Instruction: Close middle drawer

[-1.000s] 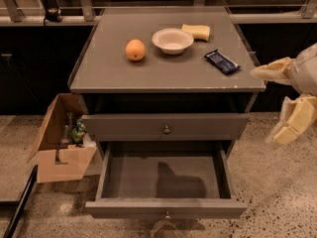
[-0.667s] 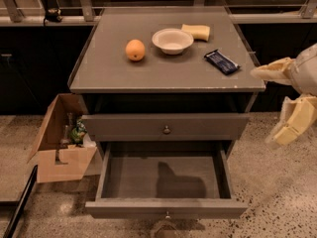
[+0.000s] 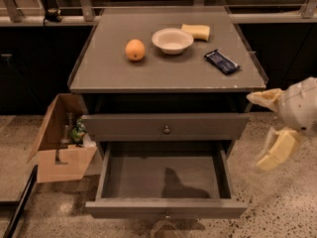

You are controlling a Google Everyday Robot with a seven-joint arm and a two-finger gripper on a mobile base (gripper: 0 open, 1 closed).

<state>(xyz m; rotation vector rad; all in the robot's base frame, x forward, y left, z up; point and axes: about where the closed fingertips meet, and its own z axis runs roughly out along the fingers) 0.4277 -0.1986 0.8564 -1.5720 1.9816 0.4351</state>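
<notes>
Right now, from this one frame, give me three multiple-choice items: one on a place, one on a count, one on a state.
1. Where is the gripper?
A. Right of the cabinet, clear of it
B. Inside the open drawer
C. Over the box on the floor

2. How many things lie on top of the cabinet?
A. Two
B. Four
C. Six

3. What state is the middle drawer in?
A. Shut
B. Pulled out, empty
C. Pulled out, full

Answers:
1. A: the gripper hangs beside the cabinet's right side, fingers spread, touching nothing.
2. B: there is an orange, a bowl, a sponge and a snack bar.
3. B: its front stands well forward of the shut top drawer, and its bare floor shows.
</notes>
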